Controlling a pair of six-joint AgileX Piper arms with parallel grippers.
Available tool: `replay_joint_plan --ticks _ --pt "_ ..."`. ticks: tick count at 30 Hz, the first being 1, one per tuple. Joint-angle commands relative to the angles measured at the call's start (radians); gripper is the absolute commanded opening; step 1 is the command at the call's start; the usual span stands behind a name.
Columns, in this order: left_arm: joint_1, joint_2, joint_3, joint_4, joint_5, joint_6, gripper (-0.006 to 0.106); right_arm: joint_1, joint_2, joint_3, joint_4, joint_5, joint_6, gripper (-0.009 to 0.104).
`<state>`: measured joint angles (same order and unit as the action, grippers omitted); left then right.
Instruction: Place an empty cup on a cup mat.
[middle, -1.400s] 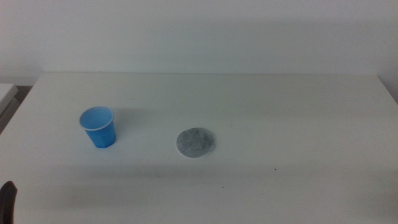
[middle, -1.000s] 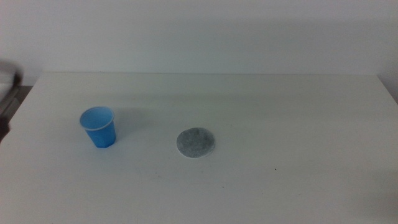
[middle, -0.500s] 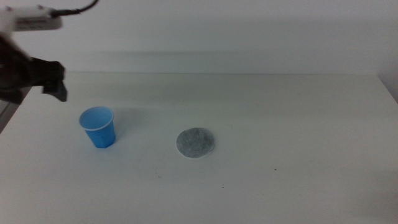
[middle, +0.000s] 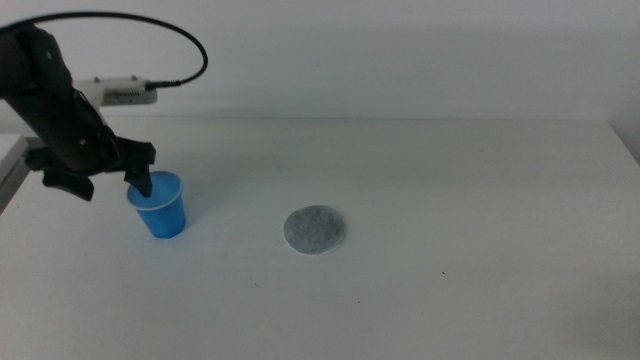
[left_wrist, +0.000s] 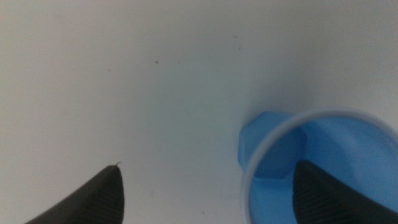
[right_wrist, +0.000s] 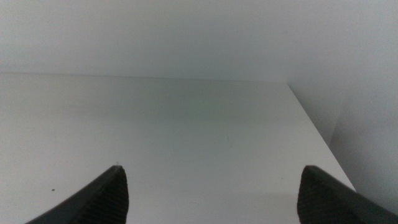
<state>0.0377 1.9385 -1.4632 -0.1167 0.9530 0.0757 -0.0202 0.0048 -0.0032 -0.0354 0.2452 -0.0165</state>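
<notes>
Cup (middle: 158, 204) stands upright and empty on the table (middle: 450, 180), with one jaw of the left gripper (middle: 108, 178) over its mouth and the other jaw well outside its wall, so the near rim lies between the spread jaws, nothing yet gripped. The cup mat (middle: 316, 229) lies flat, apart from the cup on the side away from the outer jaw. As I judge it, the step in hand is the grasp: lower until the jaws straddle the wall just below the rim, then close gently, since thin plastic would likely buckle or tip under a hard or off-centre pinch.

The left wrist view shows what the middle view cannot: the pale rim passing between the jaws and the bare cup floor. The middle view alone shows the mat. The right gripper (right_wrist: 211, 186) waits with jaws apart over bare table, seen only in its own wrist view.
</notes>
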Motion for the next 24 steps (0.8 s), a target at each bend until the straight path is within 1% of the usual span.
replay_joint_plan --ticks 1,3,5,6,7,9,12,16,19,24 --pt "-0.008 0.018 -0.006 -0.009 -0.015 0.009 0.087 0.001 -0.005 0.003 -0.003 -0.007 -0.004 0.093" --pt "-0.008 0.033 -0.006 -0.025 -0.015 0.025 0.079 0.001 -0.005 0.003 -0.003 -0.007 -0.004 0.093" --pt "-0.008 0.044 -0.006 -0.044 -0.016 0.039 0.065 0.001 -0.005 0.003 -0.003 -0.007 -0.004 0.093" --pt "-0.008 0.049 -0.006 -0.058 -0.016 0.040 0.056 0.001 -0.005 0.003 -0.003 -0.007 -0.004 0.093" --pt "-0.008 0.051 -0.006 -0.069 -0.016 0.040 0.050 0.001 -0.005 0.003 -0.003 -0.007 -0.004 0.093" --pt "-0.008 0.051 -0.006 -0.079 -0.018 0.040 0.027 0.001 -0.005 0.003 -0.003 -0.007 -0.004 0.093" --pt "-0.010 0.045 -0.018 -0.094 0.001 0.043 -0.001 0.001 -0.005 0.003 -0.003 -0.007 -0.004 0.093" --pt "-0.068 -0.007 -0.032 -0.070 -0.004 -0.017 -0.002 0.001 -0.005 0.003 -0.003 -0.007 -0.004 0.093" --pt "-0.159 -0.022 -0.083 -0.049 0.006 -0.082 -0.002 0.001 -0.005 0.003 -0.003 -0.007 -0.004 0.093" --pt "-0.322 0.010 -0.158 -0.051 -0.001 -0.125 -0.002 0.001 -0.005 0.003 -0.003 -0.007 -0.004 0.093"
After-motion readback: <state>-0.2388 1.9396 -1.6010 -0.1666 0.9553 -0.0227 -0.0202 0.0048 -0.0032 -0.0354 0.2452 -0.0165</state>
